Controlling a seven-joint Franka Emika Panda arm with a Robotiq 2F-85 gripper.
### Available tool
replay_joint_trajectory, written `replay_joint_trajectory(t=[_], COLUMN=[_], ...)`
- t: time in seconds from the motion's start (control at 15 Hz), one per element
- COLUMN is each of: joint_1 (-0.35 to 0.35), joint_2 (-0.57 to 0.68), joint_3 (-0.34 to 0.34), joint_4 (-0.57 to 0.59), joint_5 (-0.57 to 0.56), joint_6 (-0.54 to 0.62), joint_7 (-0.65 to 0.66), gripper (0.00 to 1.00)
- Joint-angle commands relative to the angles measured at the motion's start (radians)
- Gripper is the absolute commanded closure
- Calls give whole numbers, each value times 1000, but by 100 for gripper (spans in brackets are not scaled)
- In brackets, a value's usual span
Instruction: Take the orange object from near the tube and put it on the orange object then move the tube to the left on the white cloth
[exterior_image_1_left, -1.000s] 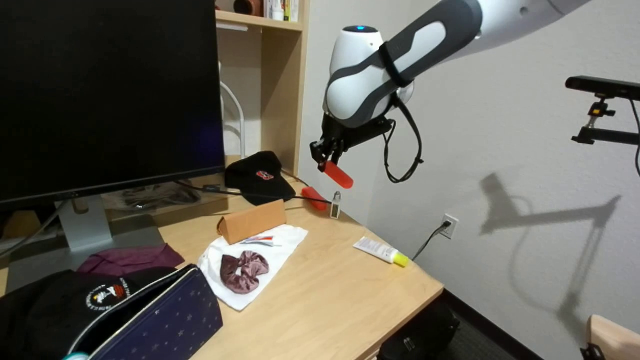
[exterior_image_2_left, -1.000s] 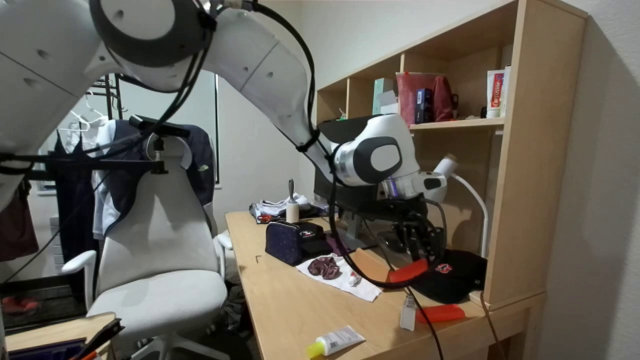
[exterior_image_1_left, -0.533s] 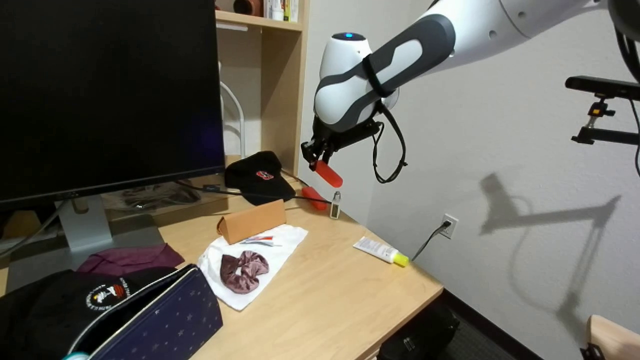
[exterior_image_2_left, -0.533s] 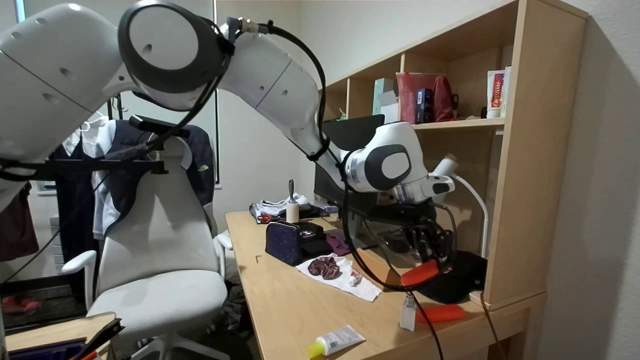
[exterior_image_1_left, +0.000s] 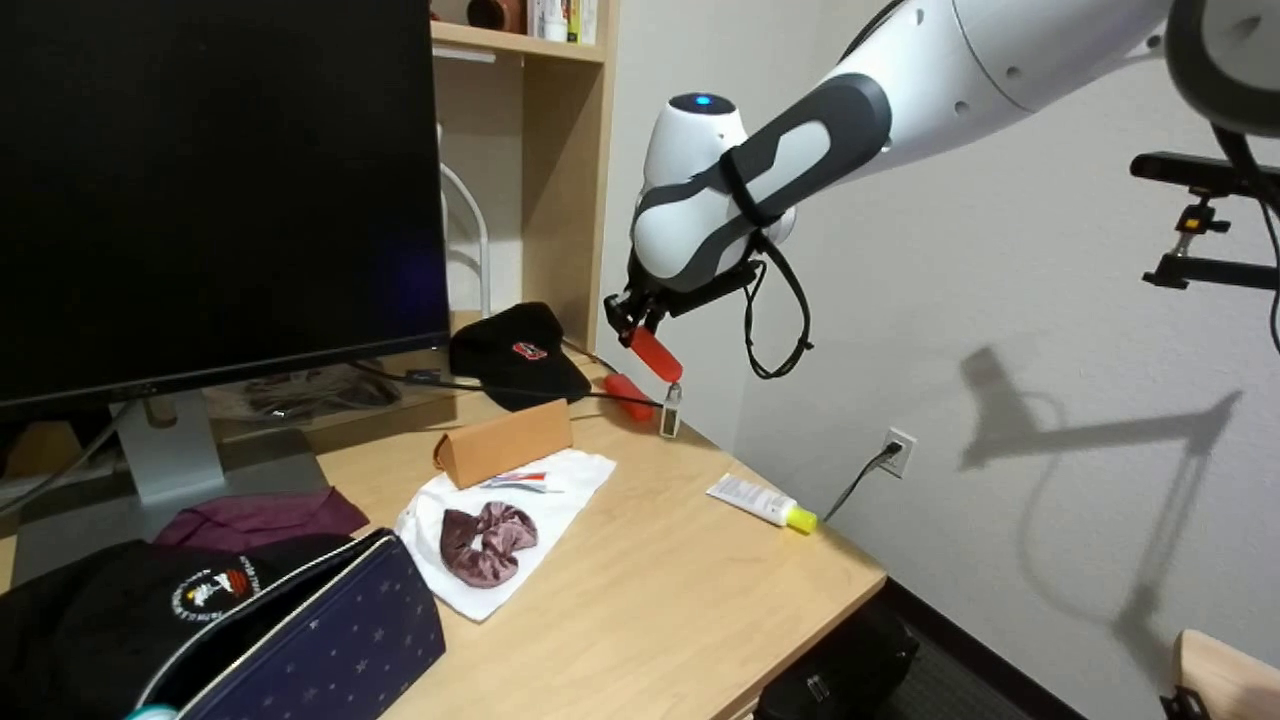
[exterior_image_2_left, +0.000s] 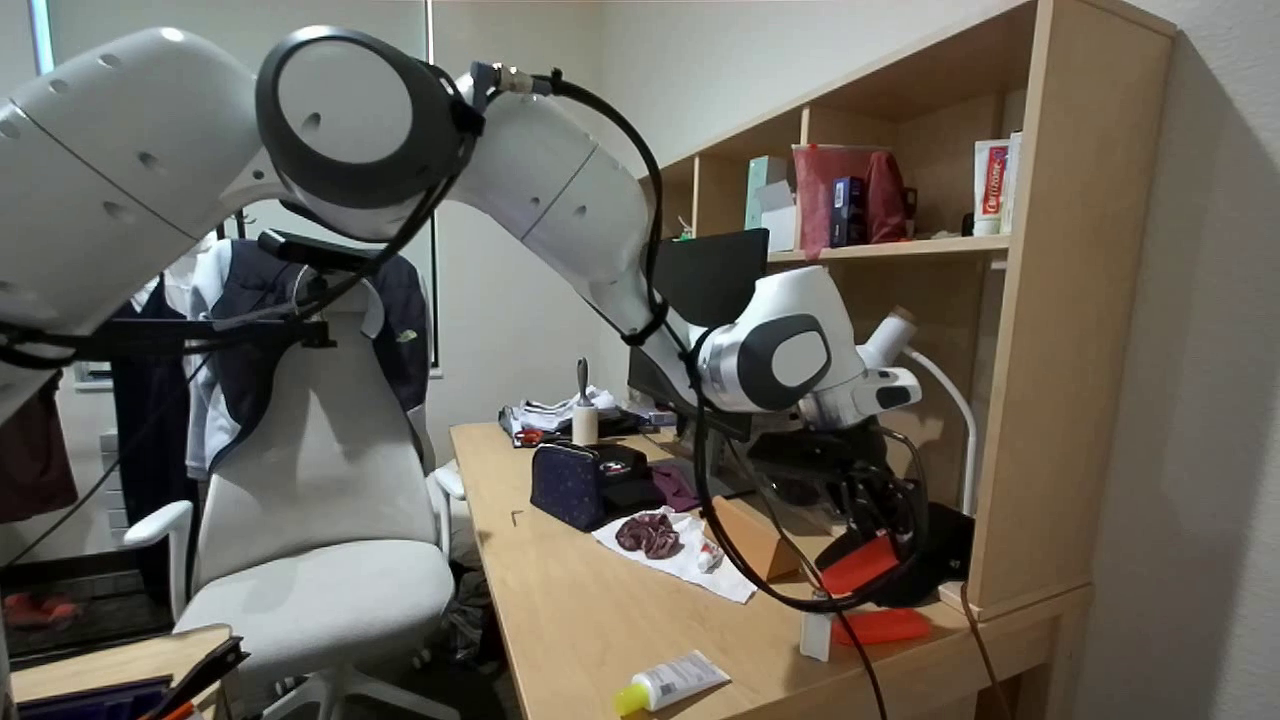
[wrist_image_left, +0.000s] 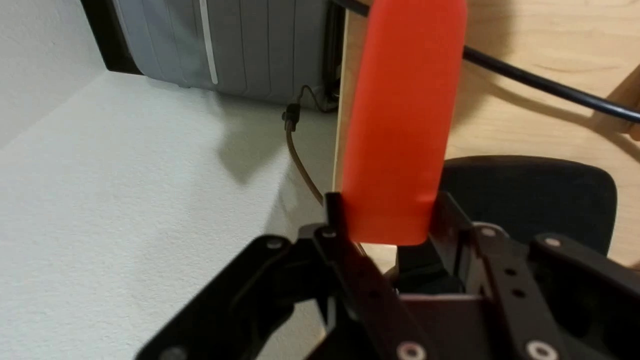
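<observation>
My gripper (exterior_image_1_left: 634, 325) is shut on one end of a long orange-red object (exterior_image_1_left: 657, 356); in the wrist view (wrist_image_left: 389, 212) both fingers touch the sides of that held object (wrist_image_left: 405, 110). It tilts downward in the air. A second orange object (exterior_image_1_left: 627, 397) lies on the desk's far corner, just below the held one, and also shows in an exterior view (exterior_image_2_left: 880, 626). In the wrist view it is not seen. The white tube (exterior_image_1_left: 755, 497) with a yellow cap lies near the desk's edge, apart from both. The white cloth (exterior_image_1_left: 572, 497) lies farther in on the desk.
A small clear bottle (exterior_image_1_left: 670, 412) stands beside the lying orange object. A black cap (exterior_image_1_left: 520, 355) and a dark cable (wrist_image_left: 540, 80) are close by. A brown case (exterior_image_1_left: 510, 441), a small tube (exterior_image_1_left: 520, 482) and a scrunchie (exterior_image_1_left: 487, 545) are on the cloth. A shelf side (exterior_image_2_left: 1075, 300) rises behind.
My gripper has carried the held orange object toward the shelf and then slightly lower, nearer the lying orange object and the bottle. The things on the desk have not moved.
</observation>
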Motion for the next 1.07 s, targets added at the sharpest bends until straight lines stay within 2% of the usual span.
replay_joint_trajectory(t=[0.0,0.4,0.6,1.0], joint_1=[-7,-10,0,-1], joint_2=[67,115,152,237], joint_3=[2,-7,-34,-37], joint_4=[69,127,162,252], joint_5=[20,31,25,51], joint_6=[38,50,73,72], joint_7=[3,13,52,118], gripper=[80,80,80,80])
